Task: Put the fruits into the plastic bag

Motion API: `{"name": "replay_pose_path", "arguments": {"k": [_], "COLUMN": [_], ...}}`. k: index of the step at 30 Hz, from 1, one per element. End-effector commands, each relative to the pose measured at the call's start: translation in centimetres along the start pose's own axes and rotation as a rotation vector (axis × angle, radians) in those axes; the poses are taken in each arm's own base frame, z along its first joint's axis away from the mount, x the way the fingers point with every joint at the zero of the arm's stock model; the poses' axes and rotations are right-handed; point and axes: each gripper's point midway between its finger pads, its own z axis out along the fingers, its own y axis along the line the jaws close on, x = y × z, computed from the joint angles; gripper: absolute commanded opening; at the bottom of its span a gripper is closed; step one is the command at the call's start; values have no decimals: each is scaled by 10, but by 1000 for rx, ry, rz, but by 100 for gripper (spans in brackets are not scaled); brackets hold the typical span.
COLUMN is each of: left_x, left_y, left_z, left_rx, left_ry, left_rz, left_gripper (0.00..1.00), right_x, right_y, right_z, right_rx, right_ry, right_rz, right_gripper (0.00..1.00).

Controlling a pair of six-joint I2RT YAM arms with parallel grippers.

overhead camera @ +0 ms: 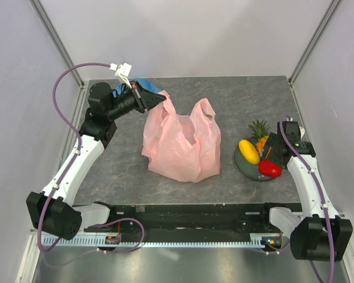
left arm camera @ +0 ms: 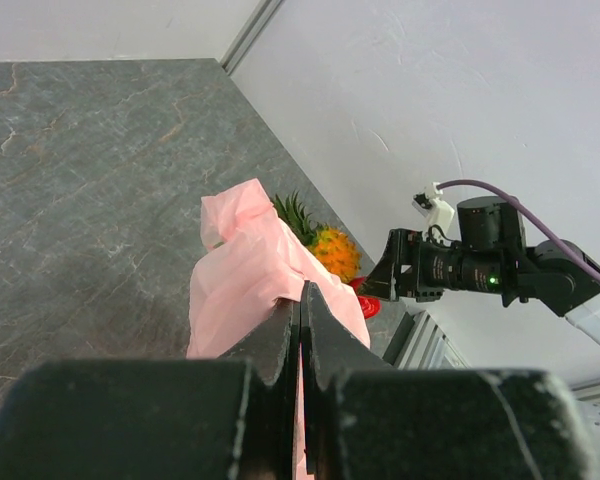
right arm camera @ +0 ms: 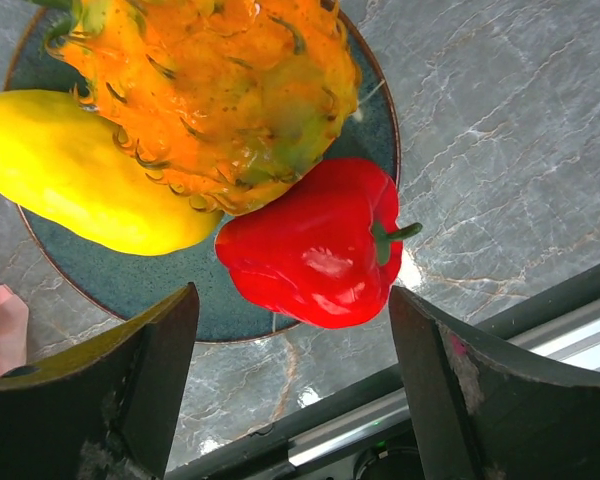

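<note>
**Left gripper** — jaws clenched on one handle loop of the pink bag. The loop is held raised toward the far left, and the rest of the bag sits slumped in the middle of the table. A blue cloth shows just behind this gripper.

**Right gripper** — jaws released and spread wide, grasping nothing, above the dark plate at the table's right side.

**Plate contents:** a yellow mango, an orange pineapple and a shiny red fruit are crowded together. The red fruit is framed between the open fingers. All three lie outside the bag, on its right.
</note>
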Motion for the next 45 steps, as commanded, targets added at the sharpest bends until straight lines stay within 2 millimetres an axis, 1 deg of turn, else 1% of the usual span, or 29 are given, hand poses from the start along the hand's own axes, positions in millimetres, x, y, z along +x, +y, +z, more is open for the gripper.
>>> {"name": "replay_pose_path", "arguments": {"k": [1,8,11,12,15,16,17,18,19,21,22,23,25,26,28,29,31,32,33,35,37,40,45], "left_x": [-8,-9,-10,-10,-8,-6,-7,-7,-6,-5,-5,-4,-2,-2,-2,-3,-3,-3,-4,-4,-5,-5,-6], "left_y": [-10,-11,-12,-12,-9,-9,-10,-10,-9,-9,-9,-8,-8,-8,-9,-9,-8,-8,-8,-8,-8,-6,-5], "left_z": [-4,-5,-7,-7,-5,-5,-4,-4,-4,-3,-3,-3,-2,-3,-3,-4,-4,-5,-5,-5,-5,-6,-5], "left_rx": [32,35,33,31,32,35,43,45,47,47,49,47,49,49,49,47,43,41,39,39,36,31,31], "left_ry": [-27,-33,-38,-39,-37,-33,-38,-36,-34,-33,-30,-28,-22,-23,-23,-25,-25,-27,-28,-28,-29,-30,-28], "left_rz": [22,30,36,35,23,13,15,7,6,3,3,1,-6,-6,-3,-3,0,0,2,3,7,5,7], "left_gripper": [2,2,2,1,2,2,2,2,2,2,2,2,2,2,2,2,2,2,2,2,2,2,2], "right_x": [-4,3,-5,-12,-27,-27,-27,-27,-22,-16,-9,-8,-7,-10,-19,-20,-29,-28,-32,-33,-38,-35,-26], "right_y": [3,9,14,18,40,48,50,57,64,75,89,91,104,104,111,114,115,116,117,120,126,134,140], "right_z": [7,15,6,-2,-20,-23,-26,-29,-31,-29,-31,-24,-21,-13,-11,-4,0,9,10,18,20,27,39], "right_rx": [-12,-35,-76,-106,-225,-240,-238,-238,-231,-216,-236,-199,-198,-159,-151,-134,-106,-78,-67,-61,-73,-98,-123], "right_ry": [-10,28,-6,-42,-112,-117,-120,-118,-118,-113,-117,-106,-112,-112,-139,-130,-141,-122,-127,-123,-135,-116,-79], "right_rz": [-14,-29,-40,-37,-66,-86,-89,-118,-157,-218,-274,-297,-342,-368,-385,-409,-456,-486,-496,-549,-581,-640,-711], "right_gripper": [83,80,77,76,73,72,72,72,72,73,75,75,78,79,80,80,81,82,82,82,82,81,77]}}
